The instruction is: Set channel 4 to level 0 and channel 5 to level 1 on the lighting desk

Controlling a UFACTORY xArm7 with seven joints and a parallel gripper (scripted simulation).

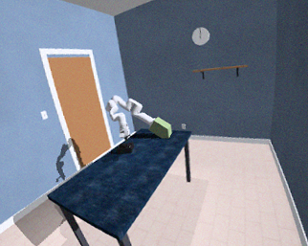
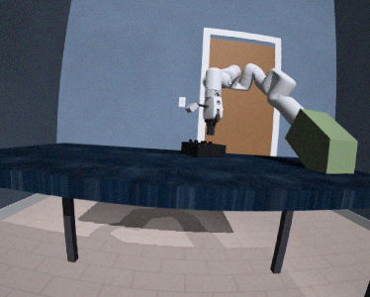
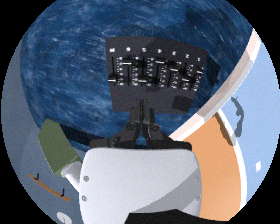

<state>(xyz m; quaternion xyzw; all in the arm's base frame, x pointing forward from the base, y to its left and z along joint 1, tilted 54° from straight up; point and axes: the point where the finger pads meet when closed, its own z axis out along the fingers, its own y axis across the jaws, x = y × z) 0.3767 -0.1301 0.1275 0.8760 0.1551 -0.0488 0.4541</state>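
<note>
Fingers pressed together on nothing, the tool point(image 2: 211, 133) hangs pointing down, clear above the lighting desk point(image 2: 203, 148). That dark desk stands on the blue bench point(image 2: 148, 173), near its far edge by the orange door point(image 2: 244, 94). From the wrist, fader caps point(image 3: 153, 72) sit at mixed heights; exact levels are too small to read.
</note>
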